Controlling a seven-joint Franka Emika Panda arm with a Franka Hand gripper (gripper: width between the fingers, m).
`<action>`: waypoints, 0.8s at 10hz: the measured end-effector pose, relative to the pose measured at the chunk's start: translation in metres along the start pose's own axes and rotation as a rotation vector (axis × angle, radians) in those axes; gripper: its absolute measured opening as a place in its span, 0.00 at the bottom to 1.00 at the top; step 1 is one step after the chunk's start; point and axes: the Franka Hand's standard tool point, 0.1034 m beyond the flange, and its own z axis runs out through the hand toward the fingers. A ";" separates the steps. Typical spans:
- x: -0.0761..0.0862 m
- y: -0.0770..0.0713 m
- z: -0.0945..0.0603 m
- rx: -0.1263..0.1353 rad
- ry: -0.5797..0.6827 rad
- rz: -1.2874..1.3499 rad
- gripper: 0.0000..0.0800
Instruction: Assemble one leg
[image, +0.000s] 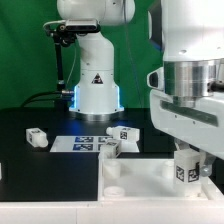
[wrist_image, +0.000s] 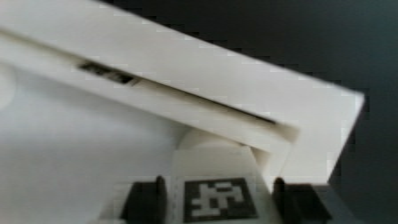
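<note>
My gripper (image: 186, 160) hangs over the near corner of the large flat white tabletop (image: 130, 192) on the exterior view's right. It is shut on a leg (image: 186, 170), a short white post with a black-and-white tag. In the wrist view the leg (wrist_image: 217, 196) stands upright between my two dark fingers (wrist_image: 153, 196), close inside the corner of the tabletop's raised rim (wrist_image: 267, 105). The leg's lower end is hidden, so I cannot tell whether it sits in a hole.
Three more white legs lie on the black table: one at the exterior view's left (image: 36, 137) and two near the middle (image: 125, 134) (image: 108, 147). The marker board (image: 84, 143) lies between them. The arm's base (image: 96, 92) stands behind.
</note>
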 end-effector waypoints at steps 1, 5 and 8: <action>-0.002 -0.002 0.000 0.009 -0.003 0.164 0.36; -0.012 -0.011 -0.001 0.063 -0.042 0.608 0.36; -0.013 -0.011 0.001 0.070 -0.041 0.589 0.36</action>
